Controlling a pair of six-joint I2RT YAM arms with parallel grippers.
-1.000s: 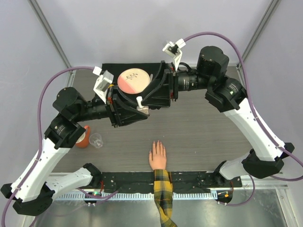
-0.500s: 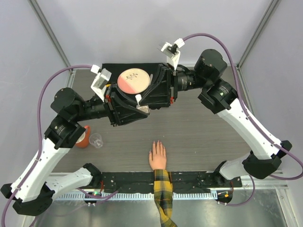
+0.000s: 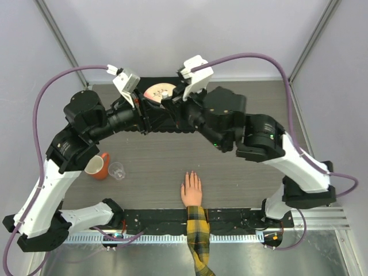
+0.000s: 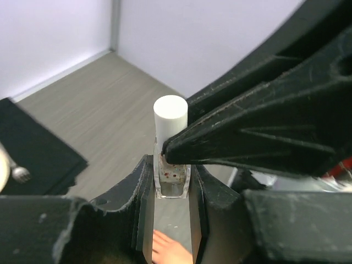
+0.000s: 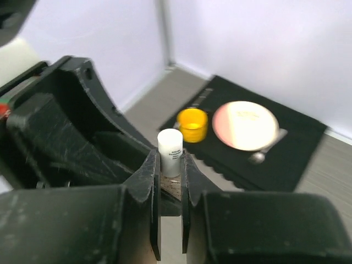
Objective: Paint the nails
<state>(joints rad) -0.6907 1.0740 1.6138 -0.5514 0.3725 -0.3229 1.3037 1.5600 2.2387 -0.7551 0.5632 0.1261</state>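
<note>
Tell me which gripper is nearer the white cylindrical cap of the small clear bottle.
Right. The right gripper is closed on the white cylindrical cap itself; the left gripper grips the small clear bottle by its body, just below the cap.

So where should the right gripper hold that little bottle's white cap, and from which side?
Take the white cap by its round side wall, just above the glass, coming in crosswise from the side away from the left gripper. That gripper pinches the bottle by its clear body, so only the cap stands free. The right gripper sits on it this way, which probably suits twisting it off.
</note>
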